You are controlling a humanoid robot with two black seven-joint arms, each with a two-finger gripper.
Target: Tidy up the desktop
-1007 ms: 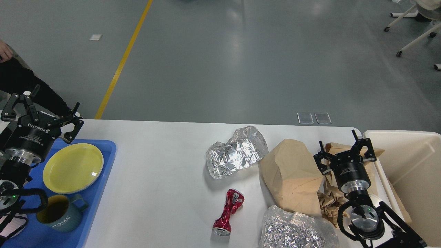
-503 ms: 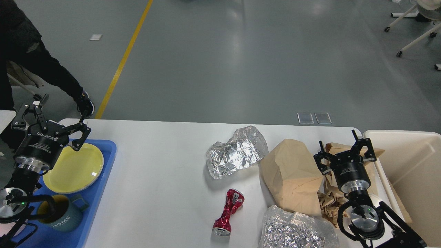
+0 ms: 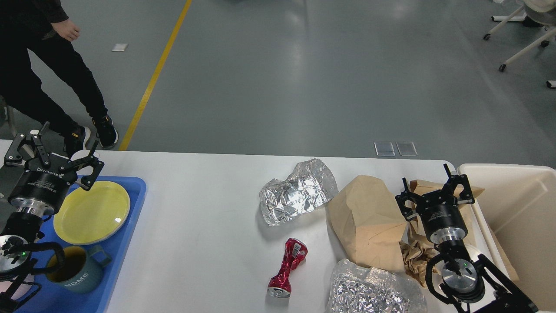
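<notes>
The white desktop [image 3: 204, 226] carries litter. A crumpled foil sheet [image 3: 298, 191] lies at centre, a crushed red can [image 3: 288, 267] in front of it, and a brown paper bag [image 3: 369, 221] to the right. A clear bag of foil [image 3: 373, 291] sits at the front edge, beside crumpled brown paper [image 3: 415, 256]. My right gripper [image 3: 434, 189] is open and empty above the brown paper at the right. My left gripper [image 3: 52, 152] is open and empty above the back left corner of the blue tray [image 3: 126, 234].
The blue tray holds a yellow plate [image 3: 92, 212] and a grey-blue mug [image 3: 74, 269]. A cream bin [image 3: 517, 217] stands at the desktop's right end. A person in black [image 3: 43, 74] walks on the floor beyond the left corner.
My left gripper swung right over the plate, then moved back left and down a little. The person stepped into view at the left. My right arm has not moved.
</notes>
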